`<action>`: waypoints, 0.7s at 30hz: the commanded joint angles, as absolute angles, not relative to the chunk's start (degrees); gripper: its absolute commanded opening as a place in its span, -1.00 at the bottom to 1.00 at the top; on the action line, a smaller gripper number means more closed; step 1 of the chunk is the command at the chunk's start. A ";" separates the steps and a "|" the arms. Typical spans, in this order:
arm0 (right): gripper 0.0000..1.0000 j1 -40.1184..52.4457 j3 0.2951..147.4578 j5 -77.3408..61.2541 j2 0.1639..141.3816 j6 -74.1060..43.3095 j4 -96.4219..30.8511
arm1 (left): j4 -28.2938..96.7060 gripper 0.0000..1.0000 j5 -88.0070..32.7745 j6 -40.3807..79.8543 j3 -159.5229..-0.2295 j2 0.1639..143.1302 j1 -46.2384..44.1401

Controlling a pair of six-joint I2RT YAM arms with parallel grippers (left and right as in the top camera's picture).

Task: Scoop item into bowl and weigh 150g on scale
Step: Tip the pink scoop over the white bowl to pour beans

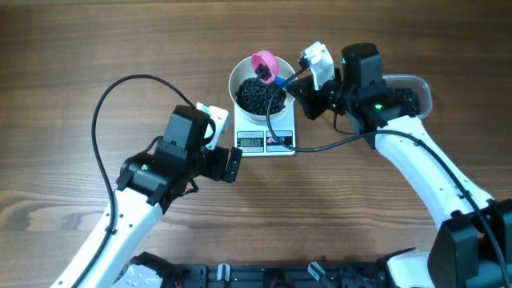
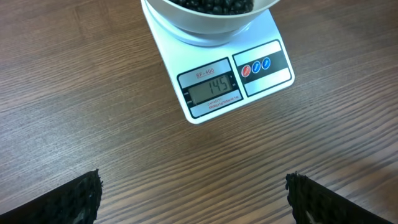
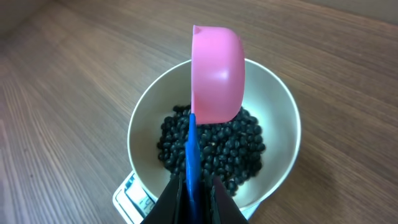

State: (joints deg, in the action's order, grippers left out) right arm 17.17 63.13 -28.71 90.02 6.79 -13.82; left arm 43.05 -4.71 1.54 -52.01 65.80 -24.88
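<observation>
Nearest to us, the left end effector (image 2: 194,200) hangs over bare worktop (image 2: 93,93) with its two dark fingers spread wide and nothing between them. It sits just on the near side of the scale (image 2: 264,34) and touches nothing.

Beyond it, we see the scale lying flat on the worktop, front edge toward the left arm. Its grey display (image 2: 210,92) reads 145, and the three small round buttons (image 2: 255,67) sit beside the display.

On the scale stands the white bowl (image 3: 277,124), upright and covering most of the platform. The black beans (image 3: 211,149) fill its bottom in a dark, grainy heap.

Over the bowl, the right end effector (image 3: 193,199) has its fingers pressed together on the thin blue handle (image 3: 191,149) of the pink scoop (image 3: 216,74). We see the scoop held above the beans toward the far side of the bowl, its smooth outer face turned to the wrist camera. We can see some beans in it.

To the right of the scale, partly hidden behind the right arm, a clear plastic tub (image 1: 418,90) rests on the worktop with more dark beans inside.
</observation>
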 commanded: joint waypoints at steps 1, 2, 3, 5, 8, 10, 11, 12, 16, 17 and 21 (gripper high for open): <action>-0.91 17.52 63.31 -32.88 90.70 10.57 -13.74 | 42.89 1.00 -4.40 0.82 -51.72 66.02 -24.62; -0.91 17.50 63.31 -31.77 90.70 10.46 -13.69 | 42.89 1.00 -4.40 0.84 -51.72 66.02 -24.62; -0.91 17.50 63.31 -30.46 90.70 10.17 -13.74 | 42.89 1.00 -4.40 0.84 -51.72 66.02 -24.62; -0.91 17.50 63.31 -28.08 90.70 8.29 -13.74 | 42.87 1.00 -4.40 0.82 -51.72 66.02 -24.62; -0.91 17.50 63.31 -27.20 90.70 5.34 -13.72 | 42.87 1.00 -4.40 0.84 -51.72 66.02 -24.62; -0.92 17.50 63.31 -27.22 90.70 5.37 -13.74 | 42.89 1.00 -4.40 0.82 -51.72 66.02 -24.62; -0.91 17.50 63.31 -27.24 90.70 5.37 -13.74 | 42.87 1.00 -4.40 0.84 -51.72 66.02 -24.62; -0.91 17.52 63.31 -27.24 90.70 5.72 -13.76 | 42.87 1.00 -4.40 0.82 -51.72 66.02 -24.62; -0.92 17.52 63.29 -29.36 90.70 12.58 -15.29 | 42.87 1.00 -4.40 0.84 -51.72 66.02 -24.62; -0.91 17.50 63.31 -28.62 90.70 13.06 -15.46 | 42.87 1.00 -4.40 0.84 -51.72 66.02 -24.62; -0.91 17.50 63.31 -22.44 90.70 8.47 -15.25 | 42.87 1.00 -4.40 0.82 -51.72 66.02 -24.62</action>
